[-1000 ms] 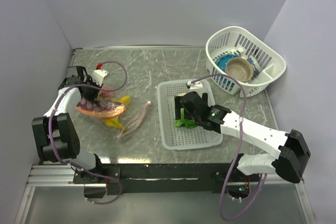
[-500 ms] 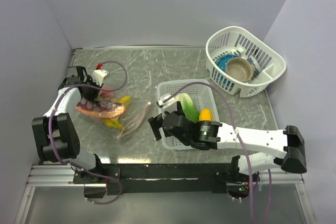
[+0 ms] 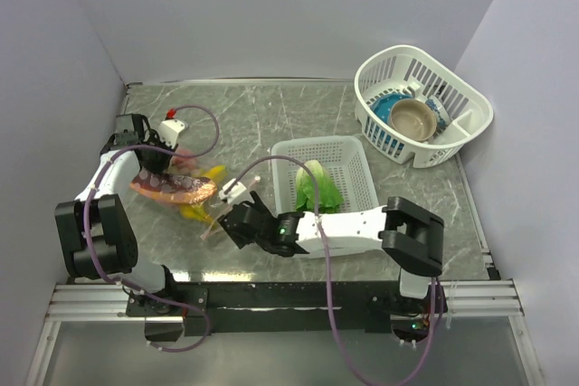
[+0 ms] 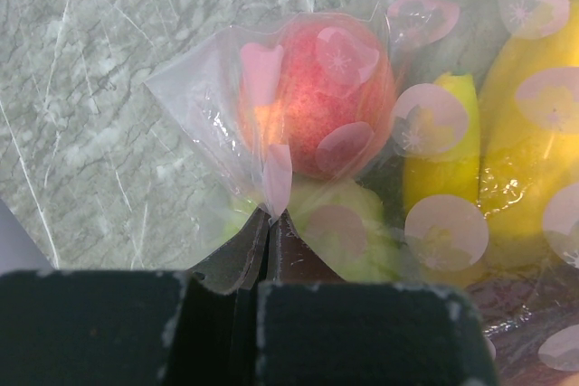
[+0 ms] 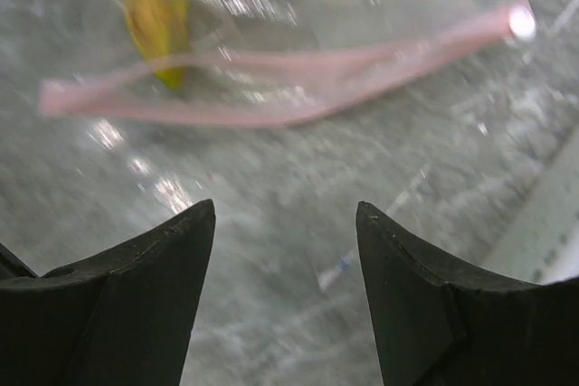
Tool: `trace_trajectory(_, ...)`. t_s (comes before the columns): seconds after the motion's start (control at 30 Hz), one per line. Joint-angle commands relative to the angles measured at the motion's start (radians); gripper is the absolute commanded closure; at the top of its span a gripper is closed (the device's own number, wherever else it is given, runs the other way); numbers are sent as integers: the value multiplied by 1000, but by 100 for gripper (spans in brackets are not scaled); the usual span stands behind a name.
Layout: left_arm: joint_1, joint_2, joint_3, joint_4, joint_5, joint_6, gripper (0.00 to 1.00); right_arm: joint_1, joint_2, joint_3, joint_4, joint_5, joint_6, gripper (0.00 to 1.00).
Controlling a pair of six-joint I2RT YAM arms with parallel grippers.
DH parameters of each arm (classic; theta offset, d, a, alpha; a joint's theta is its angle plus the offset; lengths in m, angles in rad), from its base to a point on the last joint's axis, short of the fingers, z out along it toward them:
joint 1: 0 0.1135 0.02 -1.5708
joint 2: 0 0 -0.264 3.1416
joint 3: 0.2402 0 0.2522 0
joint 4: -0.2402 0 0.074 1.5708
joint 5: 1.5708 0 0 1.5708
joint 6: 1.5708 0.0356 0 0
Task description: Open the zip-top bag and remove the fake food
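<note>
The zip-top bag (image 3: 181, 189) lies at the table's left, its pinkish zip strip (image 3: 233, 203) open toward the right. Inside show a yellow banana (image 3: 201, 175) and an orange and dark red slice (image 3: 167, 187). My left gripper (image 3: 164, 158) is shut on the bag's far corner (image 4: 270, 178); the left wrist view shows the pink-red fruit (image 4: 317, 97) and bananas (image 4: 511, 133) through the plastic. My right gripper (image 3: 226, 216) is open and empty, just short of the zip strip (image 5: 271, 88). The green lettuce (image 3: 317, 187) lies in the white tray (image 3: 357, 155).
A white basket (image 3: 423, 106) with a blue bowl and a tan bowl stands at the back right. The perforated tray's edge (image 5: 556, 241) is close to the right of my right gripper. Purple-grey walls enclose the table on the left, back and right.
My right arm swung left from the tray to the bag's zip strip, leaving the lettuce in the tray. The left gripper kept its hold on the bag.
</note>
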Motion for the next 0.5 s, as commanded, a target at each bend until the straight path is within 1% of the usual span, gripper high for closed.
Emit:
trace_trajectory(0.0, -1, 22, -18, -51, -2, -1, 99, -15, 44, 101, 102, -19, -19, 29)
trace_trajectory(0.13, -2, 19, -26, -48, -10, 6, 99, -31, 121, 160, 136, -43, -20, 29)
trace_trajectory(0.27, -1, 14, -27, -48, -14, 10, 99, -40, 193, 244, 110, -63, -19, 29)
trace_trajectory(0.33, -1, 13, -26, -48, -19, 14, 99, -40, 214, 249, 90, -68, -19, 30)
trace_trajectory(0.47, -1, 16, -26, -48, -22, 16, 99, -41, 201, 198, 102, -74, -10, 32)
